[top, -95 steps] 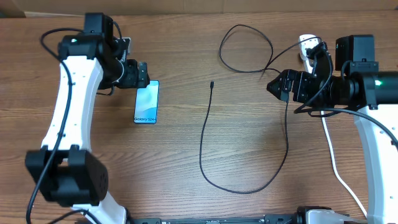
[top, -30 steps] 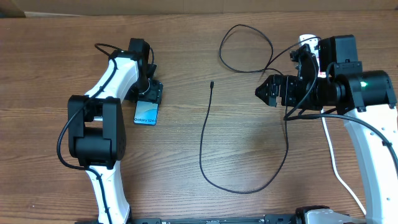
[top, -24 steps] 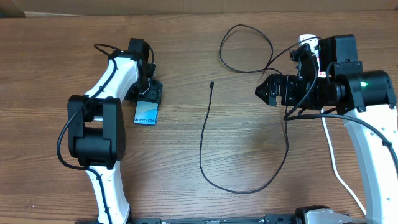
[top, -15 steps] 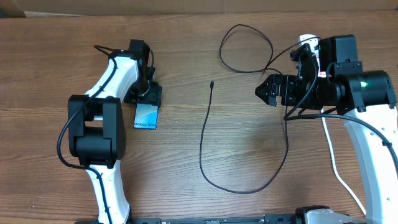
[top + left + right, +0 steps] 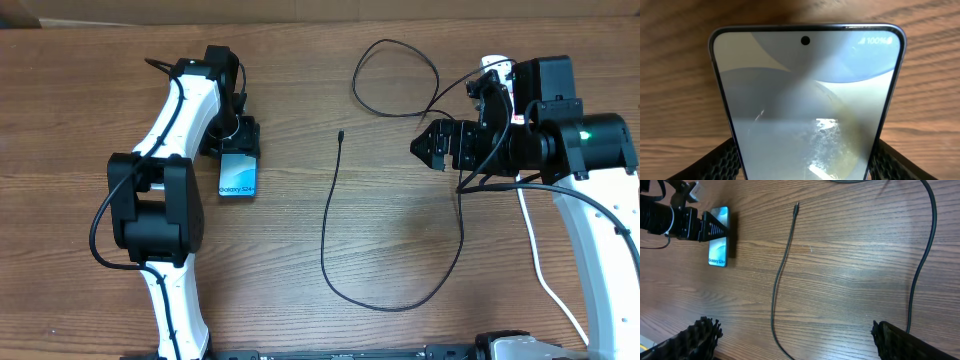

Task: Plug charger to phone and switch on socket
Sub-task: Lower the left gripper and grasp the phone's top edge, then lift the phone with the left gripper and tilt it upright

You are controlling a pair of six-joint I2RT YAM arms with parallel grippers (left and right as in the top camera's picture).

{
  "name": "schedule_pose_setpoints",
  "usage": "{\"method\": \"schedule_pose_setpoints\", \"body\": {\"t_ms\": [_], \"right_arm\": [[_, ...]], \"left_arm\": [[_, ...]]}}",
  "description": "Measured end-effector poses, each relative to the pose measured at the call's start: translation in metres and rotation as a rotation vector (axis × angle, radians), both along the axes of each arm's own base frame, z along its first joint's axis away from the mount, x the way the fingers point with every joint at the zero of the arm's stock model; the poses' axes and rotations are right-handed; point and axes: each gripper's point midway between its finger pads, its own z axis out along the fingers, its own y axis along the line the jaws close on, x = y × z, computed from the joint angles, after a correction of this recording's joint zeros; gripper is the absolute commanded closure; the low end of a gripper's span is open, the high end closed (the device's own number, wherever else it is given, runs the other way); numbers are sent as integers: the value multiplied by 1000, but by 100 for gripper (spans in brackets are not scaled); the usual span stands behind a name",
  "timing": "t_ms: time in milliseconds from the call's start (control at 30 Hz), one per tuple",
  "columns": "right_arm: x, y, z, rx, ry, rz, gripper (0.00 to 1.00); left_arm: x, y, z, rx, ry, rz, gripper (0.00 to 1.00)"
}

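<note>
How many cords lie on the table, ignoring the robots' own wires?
2: the thin black charger winding across the middle, and a thick white cord at the right, partly hidden.

The worktop [image 5: 400,230] is mid-brown wood with a fine, darker grain running across it. The phone [image 5: 239,180] has a screen shading from light blue to white, with dark "Galaxy S24" lettering, inside a thin black rim. The charger [image 5: 324,228] is black along its whole length. The socket [image 5: 491,67] is white with a red mark, and its thick cord [image 5: 537,262] is white too. The left arm [image 5: 180,115] and right arm [image 5: 602,260] are white with black joints; a green light [image 5: 587,131] glows on the right one. The pads [image 5: 715,162] of the left gripper [image 5: 238,150] are black and finely ridged.
</note>
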Motion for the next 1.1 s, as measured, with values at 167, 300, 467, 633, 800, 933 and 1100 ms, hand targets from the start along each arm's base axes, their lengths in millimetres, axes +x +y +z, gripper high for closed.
{"method": "schedule_pose_setpoints", "body": {"t_ms": [167, 300, 467, 633, 800, 933, 1100], "right_arm": [[0, 0, 0, 0, 0, 1, 0], [0, 0, 0, 0, 0, 0, 0], [-1, 0, 0, -1, 4, 1, 0], [-2, 0, -1, -1, 9, 0, 0], [-3, 0, -1, -1, 13, 0, 0], [-3, 0, -1, -2, 15, 0, 0], [-4, 0, -2, -2, 17, 0, 0]], "left_arm": [[-2, -12, 1, -69, 17, 56, 58], [-4, -22, 3, -123, 33, 126, 76], [-4, -32, 5, -176, 52, 195, 96], [-5, -42, 8, -234, 75, 253, 96], [-7, -56, 13, -316, 102, 287, 96], [-10, -70, 20, -399, 142, 328, 96], [-17, -89, 32, -505, 245, 469, 96]]}}
